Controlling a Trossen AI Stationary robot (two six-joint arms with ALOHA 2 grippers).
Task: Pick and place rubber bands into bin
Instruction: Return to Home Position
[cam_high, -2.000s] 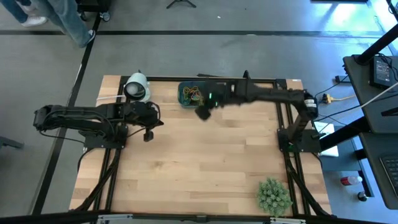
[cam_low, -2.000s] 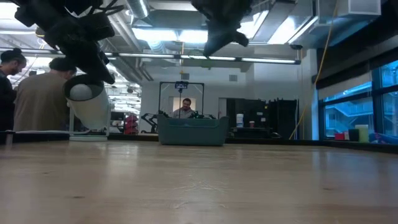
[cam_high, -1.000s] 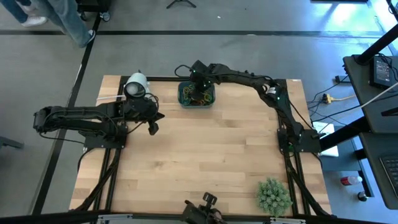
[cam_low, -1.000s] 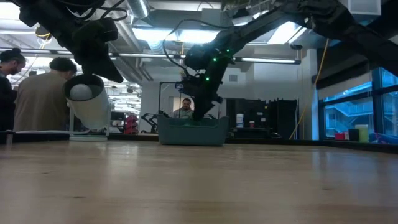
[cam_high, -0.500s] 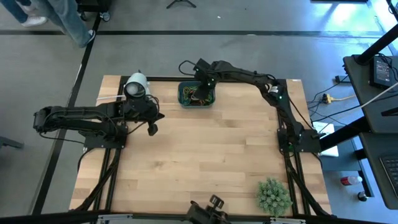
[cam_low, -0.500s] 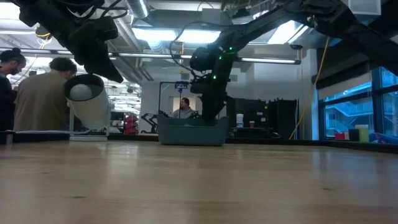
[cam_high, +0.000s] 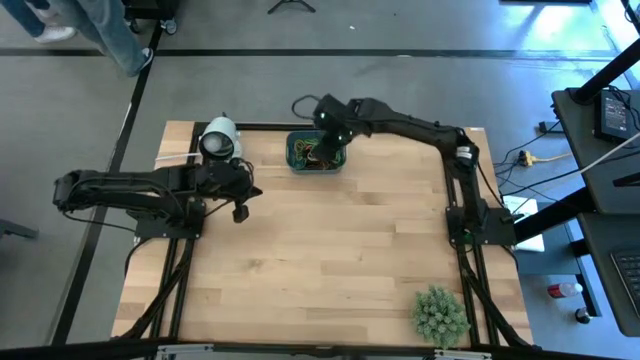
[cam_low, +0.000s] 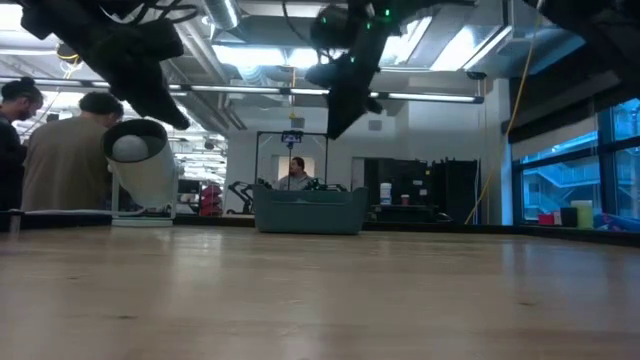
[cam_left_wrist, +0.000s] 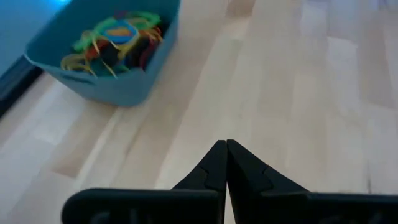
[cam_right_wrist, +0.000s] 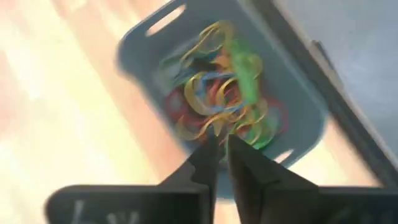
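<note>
The teal bin (cam_high: 315, 153) stands near the table's far edge and holds a heap of rubber bands (cam_right_wrist: 221, 99), red, orange, yellow and green. They also show in the left wrist view as rubber bands (cam_left_wrist: 115, 42) inside the bin (cam_left_wrist: 106, 74). My right gripper (cam_right_wrist: 219, 140) hangs above the bin, its fingers a narrow gap apart with nothing between them. In the low view this right gripper (cam_low: 335, 115) is well above the bin (cam_low: 308, 212). My left gripper (cam_left_wrist: 225, 144) is shut and empty, above bare table to the left of the bin (cam_high: 240, 208).
A white lamp stands at the table's far left, beside my left arm. A green spiky plant (cam_high: 440, 315) stands at the near right corner. People (cam_low: 60, 150) stand in the room beyond the table. The table's middle and near part is bare wood.
My right gripper swung over the bin from the table's middle, dipped down into it, and has now risen straight up, well above the bin's rim. The bin has stayed in place.
</note>
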